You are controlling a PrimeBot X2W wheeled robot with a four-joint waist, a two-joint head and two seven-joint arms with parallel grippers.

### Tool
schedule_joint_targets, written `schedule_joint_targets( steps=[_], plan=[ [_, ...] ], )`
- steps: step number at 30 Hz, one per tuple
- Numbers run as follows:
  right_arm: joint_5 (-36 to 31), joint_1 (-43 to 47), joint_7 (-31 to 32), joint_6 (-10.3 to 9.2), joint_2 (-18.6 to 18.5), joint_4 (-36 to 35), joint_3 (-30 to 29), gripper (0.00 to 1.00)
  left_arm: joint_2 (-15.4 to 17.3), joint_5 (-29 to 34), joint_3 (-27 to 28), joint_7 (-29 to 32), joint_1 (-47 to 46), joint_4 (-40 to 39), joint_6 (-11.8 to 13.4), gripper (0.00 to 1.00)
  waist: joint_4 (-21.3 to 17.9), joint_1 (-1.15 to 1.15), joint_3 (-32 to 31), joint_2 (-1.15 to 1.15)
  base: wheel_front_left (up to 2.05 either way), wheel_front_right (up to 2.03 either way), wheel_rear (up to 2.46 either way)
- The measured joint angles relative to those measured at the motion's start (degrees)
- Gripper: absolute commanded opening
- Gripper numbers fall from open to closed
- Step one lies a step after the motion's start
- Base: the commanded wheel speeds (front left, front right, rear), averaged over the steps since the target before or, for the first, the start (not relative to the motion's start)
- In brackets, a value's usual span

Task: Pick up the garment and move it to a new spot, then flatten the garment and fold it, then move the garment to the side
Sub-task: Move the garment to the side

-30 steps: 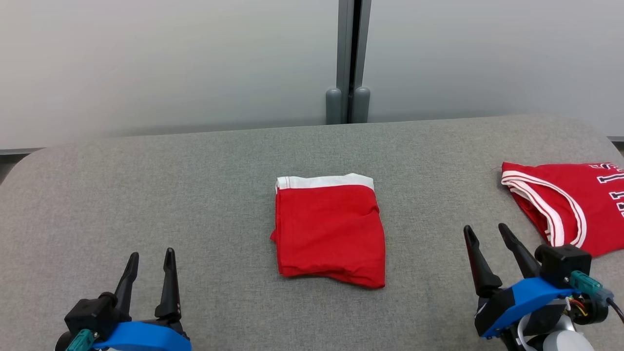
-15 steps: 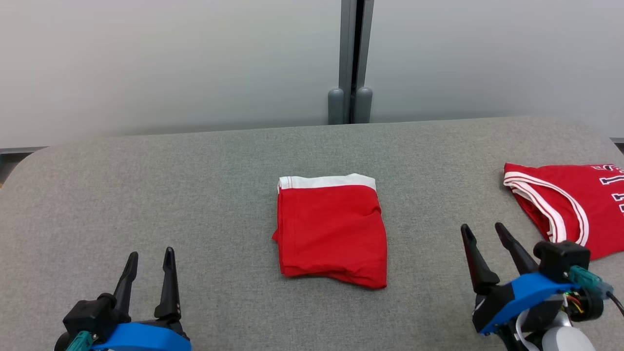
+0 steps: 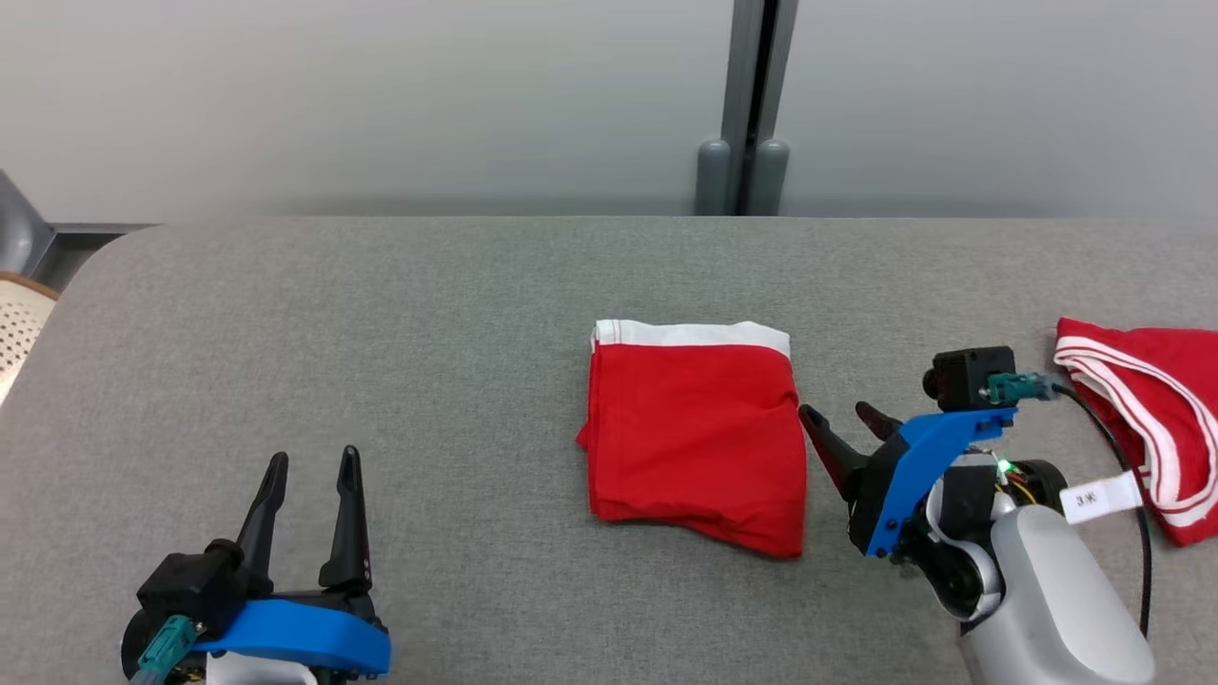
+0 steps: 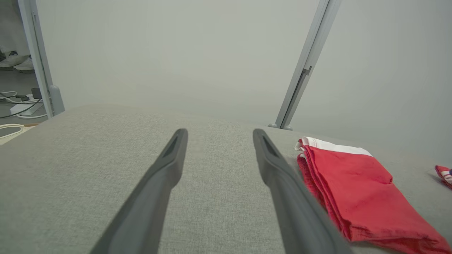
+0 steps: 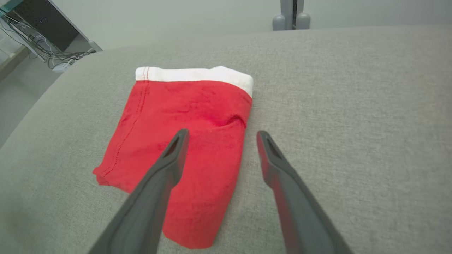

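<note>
Well, the red shorts (image 3: 695, 433) lie folded in a neat block in the middle of the desk (image 3: 381, 333), white waistband at the far edge. By the look of it, the only job left is shifting them aside.

The right claw (image 3: 833, 411) hovers just beside their right edge, spread wide and holding nothing. In its own wrist view one finger is over the cloth and the other over bare desk. The left claw (image 3: 314, 457) waits well apart at the near left, likewise spread and empty.

To do this well, I'd want the right claw to come down low at that edge. It should get one finger under the whole stack and pinch every layer together, or the top fold will probably peel open. A low, short carry would keep the block square. It should also stay clear of the red jersey (image 3: 1151, 419) lying at the right end.

Grey woven fabric covers the desk, which has rounded corners. I'd guess the weave grips cloth, so dragging could rumple the underside. Behind it stand pale frosted wall panels (image 3: 381, 95) joined by a grey post (image 3: 752, 95). Cables (image 4: 17, 106) trail on the floor off to the left.
</note>
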Motion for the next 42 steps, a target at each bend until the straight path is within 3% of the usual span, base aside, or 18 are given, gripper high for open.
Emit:
schedule_joint_targets(
  steps=[12, 19, 20, 21, 26, 30, 34, 37, 42],
  plan=[
    [-3.48, -10.05, 2.45, 0.0, -0.04, 19.87, -6.34, 1.0, -0.62, 0.07, -1.63, -0.51, -2.9, 0.48, -0.66, 1.0, 6.42, 0.0, 4.45, 0.0, 0.0, 0.0, 0.0],
    [-3.63, -12.56, 2.61, 0.0, -0.27, 24.39, -3.64, 1.0, -1.14, 0.07, -1.66, -0.6, -3.96, 1.07, -0.92, 1.0, 8.35, 0.0, 6.26, 0.0, 0.0, 0.0, 0.0],
    [-3.28, -12.83, 2.64, -0.01, -0.4, 24.66, -2.9, 0.46, -1.25, 0.08, -1.57, -0.64, -3.99, 1.07, -0.93, 1.0, 8.43, 0.0, 6.41, 0.0, 0.0, 0.0, 0.0],
    [-3.57, -13.26, 2.13, -0.01, -0.47, 24.97, -1.45, 0.0, -1.46, 0.21, -1.26, -0.67, -4.01, 0.97, -0.97, 1.0, 8.3, 0.0, 6.53, 0.0, 0.0, 0.0, 0.0],
    [-7.25, -14.03, 2.07, 0.02, -0.47, 24.43, 1.7, 0.0, -1.64, 0.43, -0.59, -0.68, -3.97, 0.64, -1.07, 1.0, 7.16, 0.0, 6.36, 0.0, 0.0, 0.0, 0.0],
    [-8.77, -15.72, 4.34, 0.01, -4.14, 20.67, 7.19, 0.0, -1.78, 0.81, -0.25, -0.68, -3.61, 0.12, -1.32, 1.0, 5.34, 0.01, 6.01, 0.0, 0.0, 0.0, 0.0],
    [-3.45, -17.25, 9.87, 0.01, -7.97, 13.21, 13.69, 0.0, -2.01, 1.03, 0.16, -0.68, -3.13, -0.78, -1.44, 1.0, 2.62, 0.0, 5.84, 0.0, 0.0, 0.0, 0.0],
    [0.44, -18.24, 15.14, 0.02, -13.67, 5.77, 18.96, 0.0, -2.0, 1.2, 0.99, -0.68, -3.09, -1.65, -1.45, 1.0, 0.14, 0.0, 5.91, 0.0, 0.0, 0.0, 0.0],
    [4.17, -20.44, 20.69, 0.01, -23.54, -2.46, 22.36, 0.0, -2.08, 1.53, 1.31, -0.68, -3.68, -2.27, -1.47, 1.0, -4.4, 0.0, 6.75, 0.0, 0.0, 0.0, 0.0]
  ],
)
